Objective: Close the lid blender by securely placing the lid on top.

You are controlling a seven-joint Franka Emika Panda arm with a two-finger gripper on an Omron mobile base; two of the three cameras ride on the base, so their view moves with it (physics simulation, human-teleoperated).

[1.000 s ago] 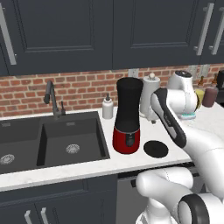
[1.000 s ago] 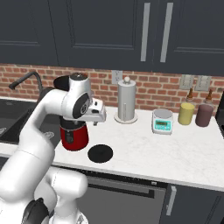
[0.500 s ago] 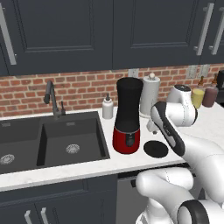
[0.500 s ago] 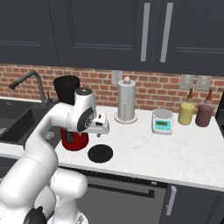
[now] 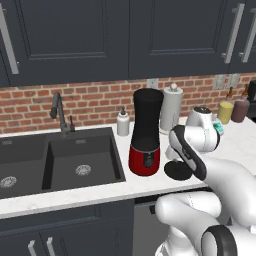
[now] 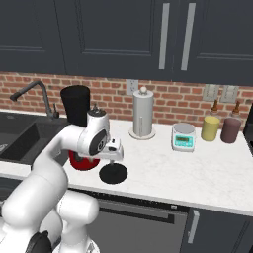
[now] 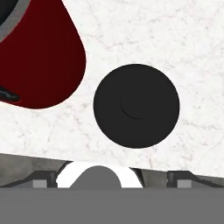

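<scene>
I hold the gripper (image 6: 114, 154) above the lid (image 7: 136, 105), which lies flat on the counter (image 6: 197, 173) just beside the blender (image 5: 146, 131). Jaw state: I cannot tell. Such a thin disc could slip from a shallow pinch.

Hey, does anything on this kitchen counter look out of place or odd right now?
Yes: the flat round black lid lies on the white marble counter beside the red-based blender instead of on its tall black jar. Nothing looks spilled, tipped or damaged. The hand hovers above the lid.
</scene>
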